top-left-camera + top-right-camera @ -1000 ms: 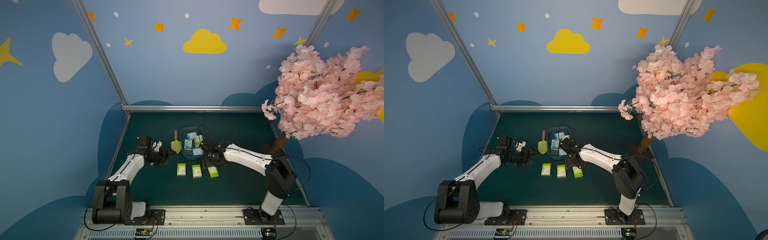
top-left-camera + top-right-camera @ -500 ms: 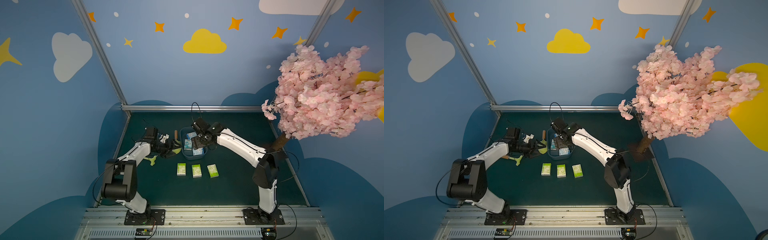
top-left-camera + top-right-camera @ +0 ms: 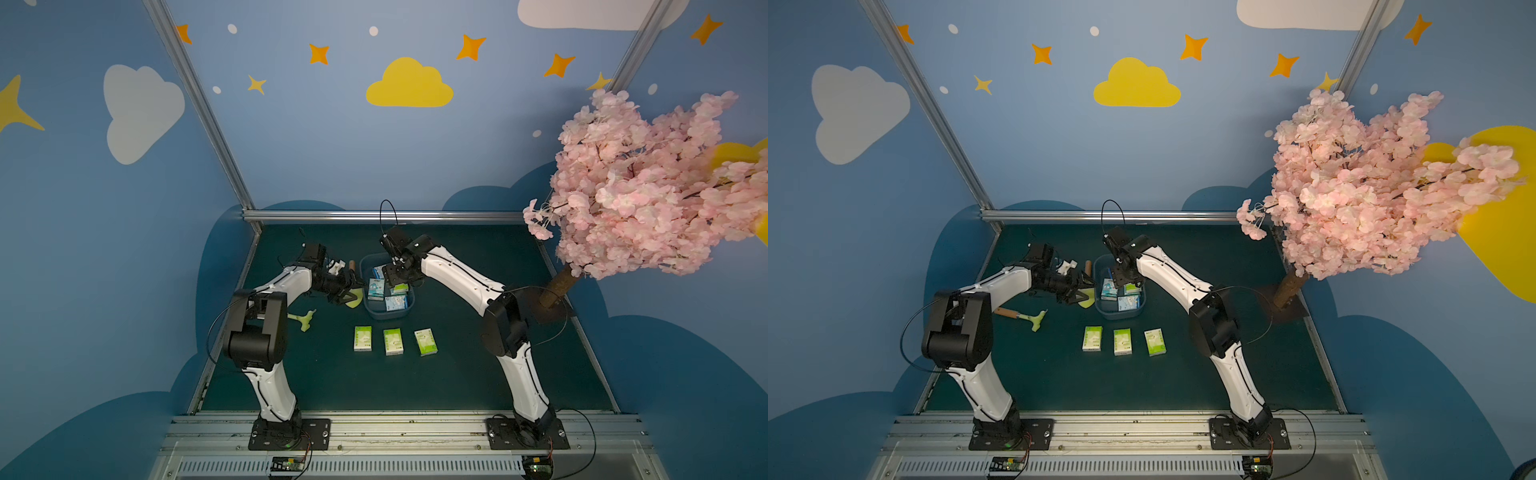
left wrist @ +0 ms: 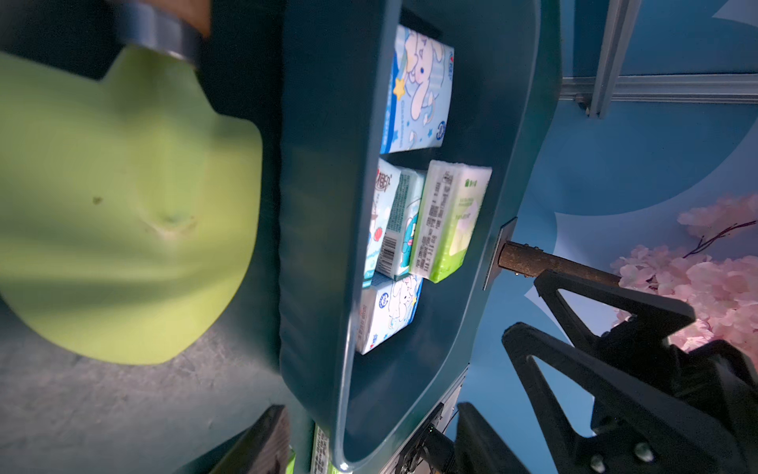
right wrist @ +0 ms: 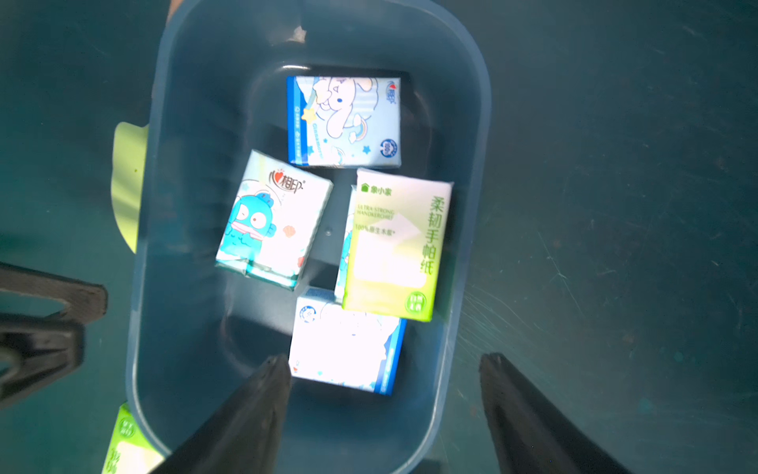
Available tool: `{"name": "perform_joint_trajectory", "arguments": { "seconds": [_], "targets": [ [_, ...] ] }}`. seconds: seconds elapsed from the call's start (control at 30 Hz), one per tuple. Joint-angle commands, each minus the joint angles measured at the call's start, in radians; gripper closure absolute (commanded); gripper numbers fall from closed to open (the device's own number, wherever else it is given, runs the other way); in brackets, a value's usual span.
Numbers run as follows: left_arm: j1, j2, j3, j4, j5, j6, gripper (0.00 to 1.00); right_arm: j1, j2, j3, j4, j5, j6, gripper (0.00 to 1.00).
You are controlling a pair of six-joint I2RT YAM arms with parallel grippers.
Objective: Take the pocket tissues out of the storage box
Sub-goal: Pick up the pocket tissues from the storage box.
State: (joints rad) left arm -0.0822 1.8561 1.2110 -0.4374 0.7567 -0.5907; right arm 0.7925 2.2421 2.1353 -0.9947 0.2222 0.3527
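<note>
the fourth pick is judged to be in hand. three lime-green packs (image 3: pixel 393 341) are laid in a row on the counter (image 3: pixel 457 374), just below mid-frame in both top views. the storage box (image 3: pixel 388 314) is seen just above them, and five pocket tissues (image 5: pixel 272 219) lie inside it: four light-blue ones and one green pack (image 5: pixel 396 246).

the right gripper (image 5: pixel 384 358) is held over the box, its fingers (image 5: pixel 262 394) spread and empty. the left gripper (image 3: pixel 349 293) is set at the box's left wall, beside the trowel (image 4: pixel 123 205). its fingers (image 4: pixel 266 435) are spread with the wall between them, and no contact can be confirmed.

the next move is judged to call for the right gripper to be lowered with one finger on each long edge of a single pack. the green pack is the likely choice, since it lies uppermost, propped on a blue one. the box would best be steadied from the left.

the green pack's long axis is aligned with the box's long walls, which run up and down the frame in the top views. its headed end is turned toward the far end of the box.
</note>
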Motion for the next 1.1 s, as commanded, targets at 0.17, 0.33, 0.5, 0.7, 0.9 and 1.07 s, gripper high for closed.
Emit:
{"name": "perform_joint_trajectory", "arguments": {
  "seconds": [0.17, 0.33, 0.5, 0.7, 0.9, 1.07],
  "targets": [
    [-0.008, 0.067, 0.055, -0.024, 0.016, 0.021, 0.40, -0.005, 0.090, 0.089, -0.027, 0.023, -0.029, 0.23],
    [-0.008, 0.094, 0.080, -0.031, 0.027, 0.029, 0.42, -0.015, 0.117, 0.102, -0.027, 0.023, -0.022, 0.23],
    [-0.008, 0.117, 0.097, -0.034, 0.032, 0.033, 0.43, -0.023, 0.143, 0.111, -0.027, 0.014, -0.021, 0.23],
    [-0.008, 0.138, 0.111, -0.035, 0.037, 0.033, 0.44, -0.022, 0.183, 0.139, -0.025, 0.010, -0.017, 0.24],
    [-0.008, 0.152, 0.117, -0.029, 0.042, 0.034, 0.47, -0.023, 0.205, 0.161, -0.021, 0.003, -0.014, 0.28],
    [-0.008, 0.158, 0.118, -0.021, 0.044, 0.026, 0.48, -0.019, 0.201, 0.155, -0.015, 0.014, -0.016, 0.30]
  ]
}}
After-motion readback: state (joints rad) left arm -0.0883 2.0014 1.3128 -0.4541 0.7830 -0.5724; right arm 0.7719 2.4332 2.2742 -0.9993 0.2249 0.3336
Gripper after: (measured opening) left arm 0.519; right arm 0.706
